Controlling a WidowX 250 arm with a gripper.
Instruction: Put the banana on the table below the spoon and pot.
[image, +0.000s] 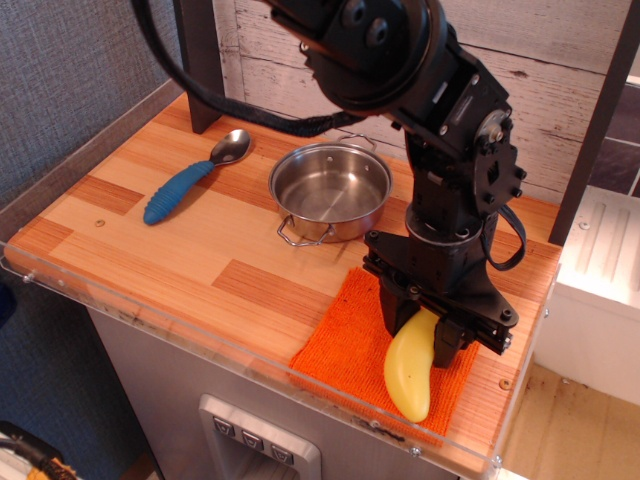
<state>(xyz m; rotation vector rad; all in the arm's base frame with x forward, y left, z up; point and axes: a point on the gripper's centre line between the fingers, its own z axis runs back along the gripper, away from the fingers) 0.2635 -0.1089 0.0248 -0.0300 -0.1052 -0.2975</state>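
Observation:
The pale yellow banana lies on the orange knitted cloth at the front right of the wooden table. My gripper is down on the banana's upper end. Its two black fingers press against either side of the banana, which still rests on the cloth. The shiny steel pot stands behind the cloth, left of my arm. The spoon, with its blue ribbed handle, lies at the back left.
A clear acrylic rim runs along the table's front edge. A dark post stands at the back left and a white plank wall is behind. Bare planks lie in front of the spoon and pot.

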